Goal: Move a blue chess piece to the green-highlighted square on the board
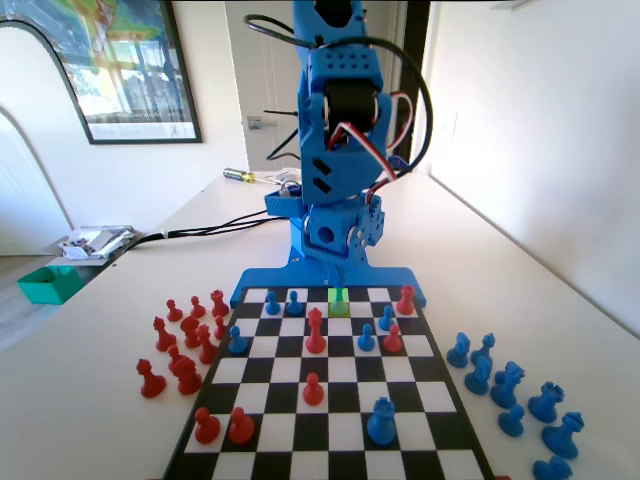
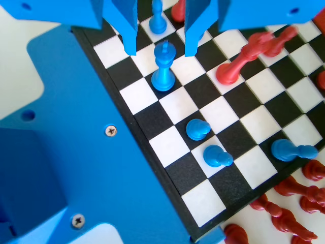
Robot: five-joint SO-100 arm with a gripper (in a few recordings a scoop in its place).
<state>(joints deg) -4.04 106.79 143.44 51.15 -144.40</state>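
Note:
In the wrist view the slim blue chess piece (image 2: pixel 163 71), topped with a small cross, stands upright on a black square of the board (image 2: pixel 175 109) close to its dark edge. My gripper (image 2: pixel 161 50) is open. One jaw hangs on each side of the piece's top, with a clear gap on both sides. In the fixed view the gripper (image 1: pixel 340 280) sits low at the board's far end, right over the green-highlighted square (image 1: pixel 340 306). From there I can tell the piece stands on that square.
A tall red piece (image 2: pixel 236 66) stands three squares right of the gripper. Blue pawns (image 2: pixel 197 128) (image 2: pixel 217 155) sit nearer along the edge. Captured red pieces (image 1: pixel 185 340) crowd the table left of the board, captured blue ones (image 1: pixel 510 385) the right. A round-headed blue piece (image 1: pixel 381 420) stands near the front.

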